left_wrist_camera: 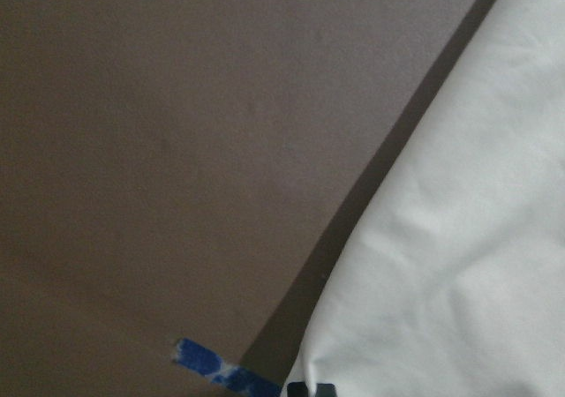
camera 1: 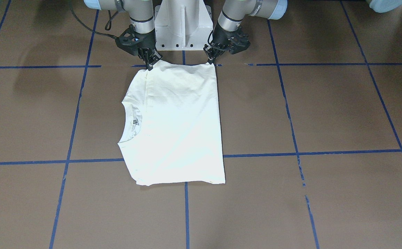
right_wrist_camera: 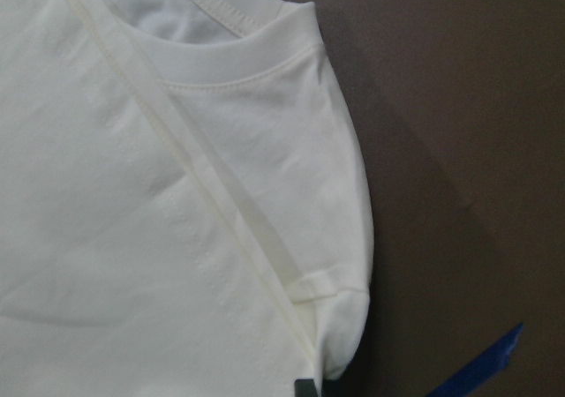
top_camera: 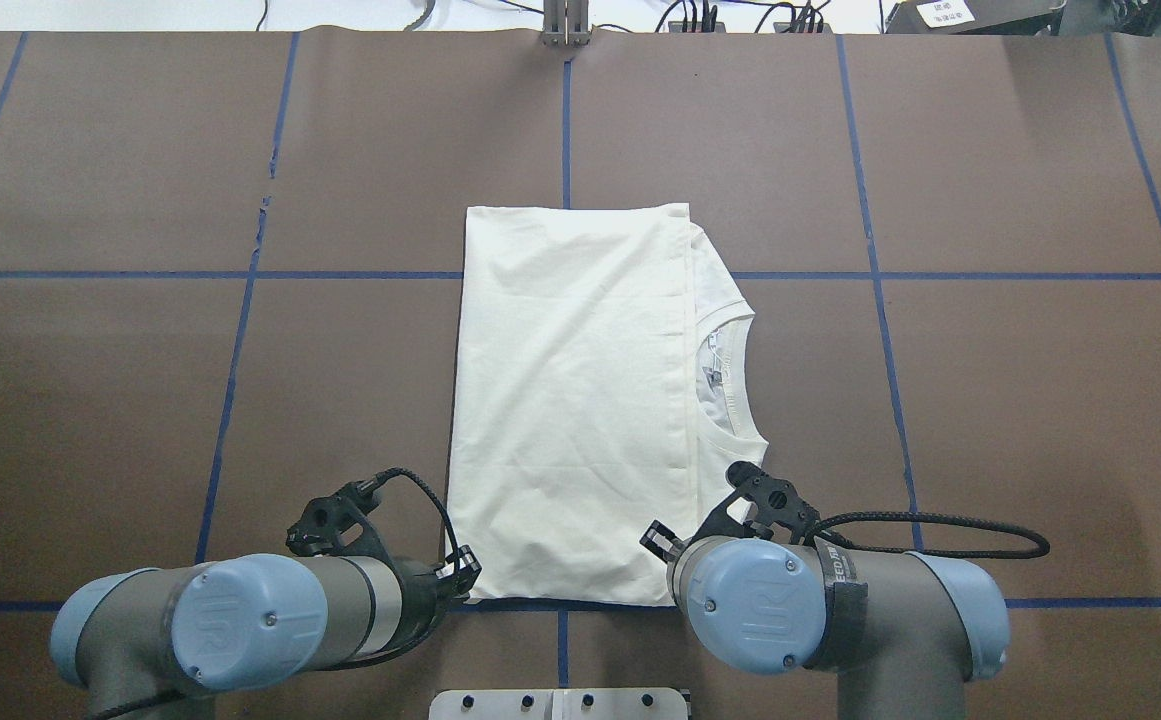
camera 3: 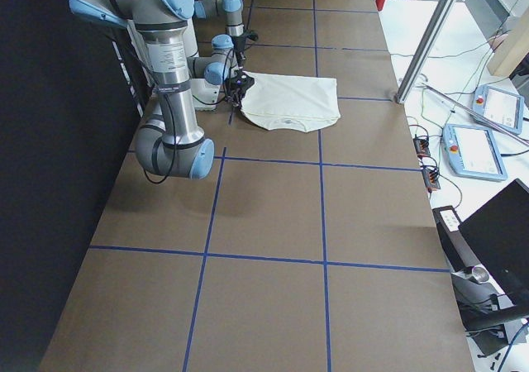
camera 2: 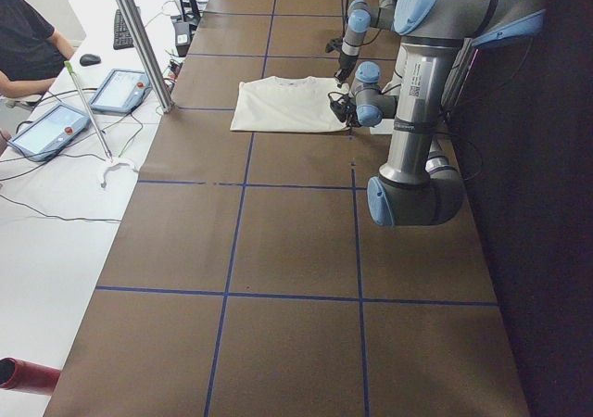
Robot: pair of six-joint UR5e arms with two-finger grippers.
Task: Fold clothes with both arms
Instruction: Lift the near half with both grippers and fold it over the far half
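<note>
The cream-white shirt (camera 1: 176,124) lies folded flat into a rectangle on the brown table, plain side up, with its ribbed collar (top_camera: 730,370) peeking out on my right. My left gripper (camera 1: 210,61) is down at the shirt's near corner on my left, shut on the cloth (left_wrist_camera: 459,238). At the other near corner, beside the shoulder seam (right_wrist_camera: 221,203), my right gripper (camera 1: 149,65) is shut on the fabric. In the overhead view the left gripper (top_camera: 465,585) touches the corner, and the right wrist hides the right fingertips.
Blue tape lines (camera 1: 291,152) grid the table. The white pedestal base (camera 1: 181,24) stands just behind the grippers. Beyond the table's far edge are a metal post (camera 2: 139,37), teach pendants (camera 2: 120,91) and a seated person (camera 2: 28,46).
</note>
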